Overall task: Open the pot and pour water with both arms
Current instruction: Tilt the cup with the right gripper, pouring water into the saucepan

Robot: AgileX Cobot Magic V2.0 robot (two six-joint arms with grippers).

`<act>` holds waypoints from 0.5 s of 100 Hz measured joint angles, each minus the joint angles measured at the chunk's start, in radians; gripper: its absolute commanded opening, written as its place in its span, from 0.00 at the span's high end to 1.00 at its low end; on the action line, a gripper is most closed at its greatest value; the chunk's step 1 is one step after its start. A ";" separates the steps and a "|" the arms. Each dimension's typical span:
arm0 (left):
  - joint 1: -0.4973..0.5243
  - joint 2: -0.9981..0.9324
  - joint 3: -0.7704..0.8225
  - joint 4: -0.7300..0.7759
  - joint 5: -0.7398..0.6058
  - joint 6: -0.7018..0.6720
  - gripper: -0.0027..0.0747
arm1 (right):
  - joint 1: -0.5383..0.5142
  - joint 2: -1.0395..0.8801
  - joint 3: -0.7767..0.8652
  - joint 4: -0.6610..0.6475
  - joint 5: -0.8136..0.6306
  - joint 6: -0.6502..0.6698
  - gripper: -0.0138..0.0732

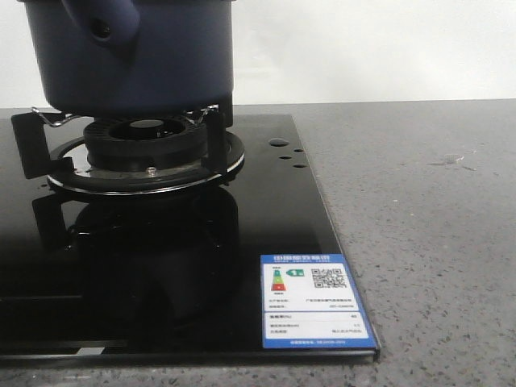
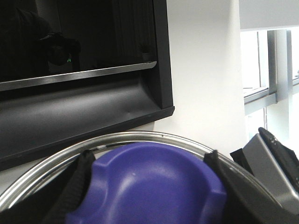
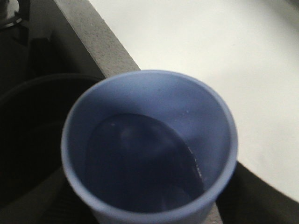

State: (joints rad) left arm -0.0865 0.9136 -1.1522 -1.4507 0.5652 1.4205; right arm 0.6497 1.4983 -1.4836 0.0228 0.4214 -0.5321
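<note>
Grey counter carries the pot on its burner; above it, my left pincer clamps the lid knob, my right pincer's grip on the cup hidden.

Navy-blue pot, pale blue cup, glossy black stovetop.

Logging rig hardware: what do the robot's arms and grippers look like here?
Little shows. The left gripper has black fingers with a ribbed, rubbery-looking face, either side of the blue lid knob. The right gripper is only blurred dark shapes beside the pale blue cup. No cables or markings are visible; a grey and black part of the other arm shows at the right edge of the left wrist view; the front view shows no arm.
</note>
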 measured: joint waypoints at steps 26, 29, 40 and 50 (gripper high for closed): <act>0.000 0.000 0.000 0.000 0.000 -0.013 0.64 | 0.002 0.010 0.000 -0.185 0.014 -0.002 0.50; 0.000 0.000 0.000 0.000 0.000 -0.013 0.64 | 0.004 0.011 0.000 -0.206 0.016 -0.002 0.50; 0.000 0.000 0.000 0.000 0.000 -0.015 0.64 | 0.013 0.022 0.000 -0.257 0.014 -0.006 0.50; 0.000 0.000 0.000 0.000 0.000 -0.015 0.64 | 0.017 0.034 -0.002 -0.288 -0.002 -0.009 0.50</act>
State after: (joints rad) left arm -0.0865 0.9136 -1.1522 -1.4507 0.5652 1.4056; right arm 0.6663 1.5324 -1.4858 -0.2651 0.4193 -0.5408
